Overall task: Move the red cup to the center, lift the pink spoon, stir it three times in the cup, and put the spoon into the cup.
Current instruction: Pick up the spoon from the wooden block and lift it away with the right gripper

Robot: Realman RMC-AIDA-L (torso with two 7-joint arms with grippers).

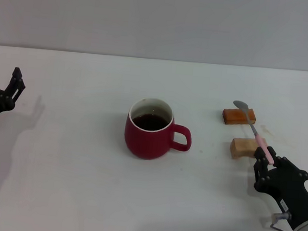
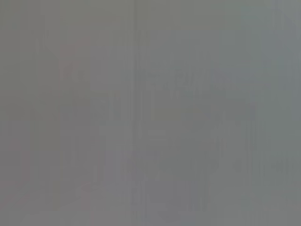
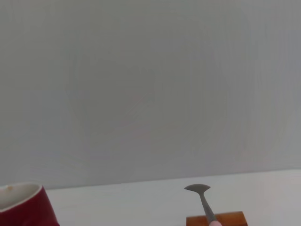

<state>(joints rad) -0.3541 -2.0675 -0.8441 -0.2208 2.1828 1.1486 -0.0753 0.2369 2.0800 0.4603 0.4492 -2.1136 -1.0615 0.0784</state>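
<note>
Dark-red mug (image 1: 149, 132) of dark liquid mid-bench (image 1: 71, 184), no visible writing, right hand (image 1: 265, 160) apparently clamped on pink-handled spoon (image 1: 255, 131) across two wooden blocks (image 1: 243, 133), left hand (image 1: 16, 83) idle, fingers parted.

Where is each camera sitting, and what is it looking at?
Head view: from the robot's head, looking down at the table, red cup, pink spoon on two wooden blocks; left gripper at the left edge, right gripper at the spoon's handle.
Left wrist view: only grey blur, no arm.
Right wrist view: low, facing a wall; no fingers show.
Shared by head and right wrist: cup, spoon, one block.
</note>
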